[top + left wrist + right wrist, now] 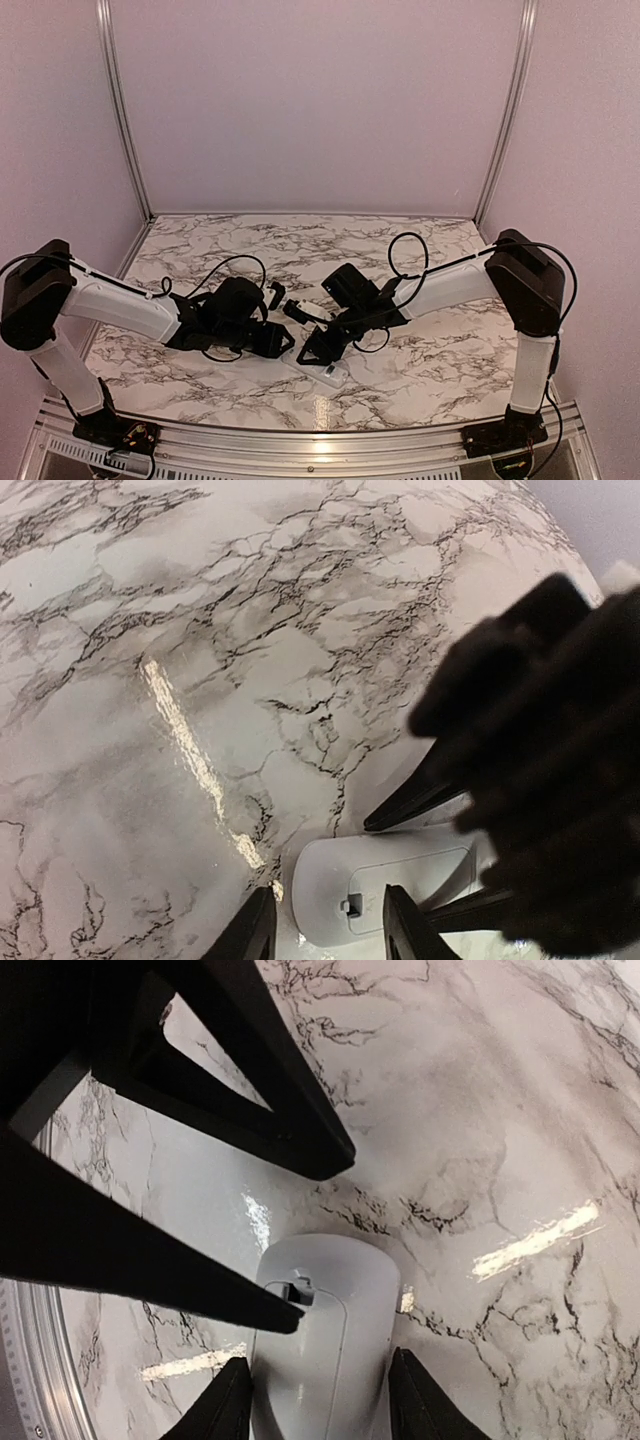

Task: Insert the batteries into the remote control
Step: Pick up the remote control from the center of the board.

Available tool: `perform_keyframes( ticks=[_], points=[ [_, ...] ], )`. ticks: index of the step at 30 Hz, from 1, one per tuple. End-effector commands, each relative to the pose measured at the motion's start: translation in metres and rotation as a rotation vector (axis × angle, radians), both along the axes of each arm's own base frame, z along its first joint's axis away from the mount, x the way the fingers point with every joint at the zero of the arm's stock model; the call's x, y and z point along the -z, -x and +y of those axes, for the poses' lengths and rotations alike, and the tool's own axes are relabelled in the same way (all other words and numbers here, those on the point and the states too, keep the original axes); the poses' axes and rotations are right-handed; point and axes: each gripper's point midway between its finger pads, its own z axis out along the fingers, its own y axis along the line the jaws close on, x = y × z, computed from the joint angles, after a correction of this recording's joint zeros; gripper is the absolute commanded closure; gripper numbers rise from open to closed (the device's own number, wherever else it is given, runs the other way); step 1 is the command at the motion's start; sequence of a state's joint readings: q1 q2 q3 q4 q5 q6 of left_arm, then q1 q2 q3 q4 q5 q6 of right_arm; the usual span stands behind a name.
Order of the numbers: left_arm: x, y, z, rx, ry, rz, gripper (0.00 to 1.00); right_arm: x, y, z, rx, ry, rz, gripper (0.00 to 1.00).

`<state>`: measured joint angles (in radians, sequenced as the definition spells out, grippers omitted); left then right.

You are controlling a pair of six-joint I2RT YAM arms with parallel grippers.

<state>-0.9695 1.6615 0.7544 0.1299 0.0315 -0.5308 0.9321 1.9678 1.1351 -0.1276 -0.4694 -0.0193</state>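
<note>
Steadying the remote (pixel 320 1300) back-up on the desk (pixel 500 1110), right hand (pixel 318 1362) clamps its sides so the released left hand (pixel 328 895) can work the latch (pixel 350 905).

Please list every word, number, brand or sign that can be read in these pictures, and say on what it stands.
None can be read.
The remote control lies with its plain white back up; its battery cover and latch carry no print.
The marble table shows only its veins, no label.

White arm links (pixel 120 303), black joints (pixel 38 292), black jaws, looping black cables (pixel 392 255).
</note>
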Motion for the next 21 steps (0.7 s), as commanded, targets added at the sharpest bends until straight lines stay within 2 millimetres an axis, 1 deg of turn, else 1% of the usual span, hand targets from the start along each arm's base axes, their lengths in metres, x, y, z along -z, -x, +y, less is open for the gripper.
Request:
perform_keyframes(
  ticks=[1,6,9,10,11,12,13,14,15,16,19,21],
  points=[
    [-0.023,-0.008,0.011,-0.023,0.023,-0.055,0.56,0.021,0.01,-0.016,-0.006,0.098,0.025,0.53],
    [-0.039,-0.015,0.02,-0.016,0.03,-0.11,0.45,-0.013,0.003,-0.012,0.012,0.033,-0.012,0.47],
    [-0.045,-0.016,0.021,0.016,0.006,-0.139,0.32,-0.04,-0.008,-0.015,0.047,-0.017,-0.045,0.43],
    [-0.048,-0.016,0.021,0.031,-0.002,-0.154,0.25,-0.049,-0.012,-0.018,0.062,-0.032,-0.057,0.42],
    [-0.052,-0.016,0.02,0.046,-0.007,-0.171,0.07,-0.058,-0.016,-0.021,0.078,-0.045,-0.075,0.39],
    [-0.057,-0.017,0.019,0.061,-0.012,-0.189,0.02,-0.066,-0.02,-0.027,0.094,-0.056,-0.092,0.36],
    [-0.062,-0.017,0.019,0.075,-0.017,-0.206,0.01,-0.074,-0.024,-0.032,0.112,-0.069,-0.109,0.33],
    [-0.068,-0.022,0.021,0.069,-0.033,-0.239,0.01,-0.083,-0.029,-0.038,0.144,-0.084,-0.117,0.31],
    [-0.075,-0.025,0.022,0.069,-0.041,-0.269,0.01,-0.097,-0.033,-0.045,0.174,-0.108,-0.137,0.27],
    [-0.081,-0.028,0.022,0.07,-0.043,-0.295,0.01,-0.106,-0.039,-0.053,0.203,-0.123,-0.154,0.25],
    [-0.098,-0.035,0.022,0.075,-0.067,-0.382,0.01,-0.132,-0.05,-0.075,0.288,-0.163,-0.232,0.2],
    [-0.109,-0.036,0.018,0.105,-0.066,-0.441,0.01,-0.152,-0.054,-0.087,0.341,-0.208,-0.286,0.17]
  ],
)
